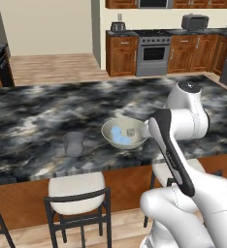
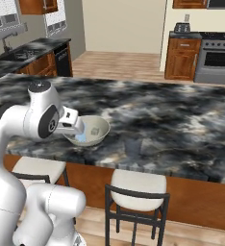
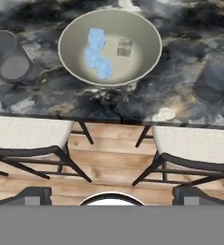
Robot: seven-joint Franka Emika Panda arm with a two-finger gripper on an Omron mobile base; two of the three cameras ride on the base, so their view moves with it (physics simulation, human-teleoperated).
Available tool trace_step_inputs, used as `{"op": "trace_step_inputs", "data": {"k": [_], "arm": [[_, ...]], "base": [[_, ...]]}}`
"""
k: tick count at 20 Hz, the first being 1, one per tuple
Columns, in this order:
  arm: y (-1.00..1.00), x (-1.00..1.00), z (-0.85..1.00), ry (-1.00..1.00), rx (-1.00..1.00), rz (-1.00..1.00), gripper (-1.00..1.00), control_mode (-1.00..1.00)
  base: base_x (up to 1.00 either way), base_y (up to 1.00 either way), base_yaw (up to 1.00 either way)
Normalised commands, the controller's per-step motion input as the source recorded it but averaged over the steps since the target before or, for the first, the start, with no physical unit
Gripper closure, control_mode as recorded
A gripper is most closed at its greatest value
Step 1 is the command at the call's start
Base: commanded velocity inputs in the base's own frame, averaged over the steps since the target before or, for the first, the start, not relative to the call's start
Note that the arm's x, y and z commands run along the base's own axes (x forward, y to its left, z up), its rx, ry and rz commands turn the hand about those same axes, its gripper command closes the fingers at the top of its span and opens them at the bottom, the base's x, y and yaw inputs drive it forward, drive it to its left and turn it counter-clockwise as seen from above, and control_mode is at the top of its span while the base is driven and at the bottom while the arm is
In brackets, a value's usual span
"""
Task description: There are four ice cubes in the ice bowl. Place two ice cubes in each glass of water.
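From my hand camera I look down on the ice bowl (image 3: 110,47), which sits on the dark marbled bench (image 3: 181,103) near its front edge. Three pale blue ice cubes (image 3: 97,53) lie clustered left of the bowl's centre, touching one another — a fourth, greyer and clearer, lies apart to their right. One glass of water (image 3: 9,56) stands on the bench to the left of the bowl, and a second, fainter glass (image 3: 218,81) stands to the right; both are apart from the bowl. My claw (image 3: 112,195) is open, its two dark tips spread wide, above the stools (image 3: 32,136) and the wooden floor rather than above the bench. In the left base view the arm's wrist stands just right of the bowl.
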Motion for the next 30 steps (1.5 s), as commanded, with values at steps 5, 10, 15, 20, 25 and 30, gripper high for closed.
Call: {"op": "trace_step_inputs", "data": {"k": [5,10,15,20,25,30], "arm": [[0.2,0.29,0.22,-0.06,0.0,0.0,-1.0,-1.0],[0.09,0.26,0.17,-0.04,0.0,0.0,-1.0,-1.0],[0.01,0.38,0.0,-0.01,0.0,0.0,-1.0,-1.0],[0.0,0.41,0.0,0.0,0.0,0.0,-1.0,-1.0],[0.0,0.35,-0.05,0.0,0.0,-0.01,-1.0,-1.0],[0.0,0.28,-0.17,0.0,0.0,-0.06,-1.0,-1.0]], "base": [[0.0,0.0,0.0],[0.0,0.0,0.0],[0.0,0.0,0.0],[0.0,0.0,0.0],[0.0,0.0,0.0],[0.0,0.0,0.0]]}}
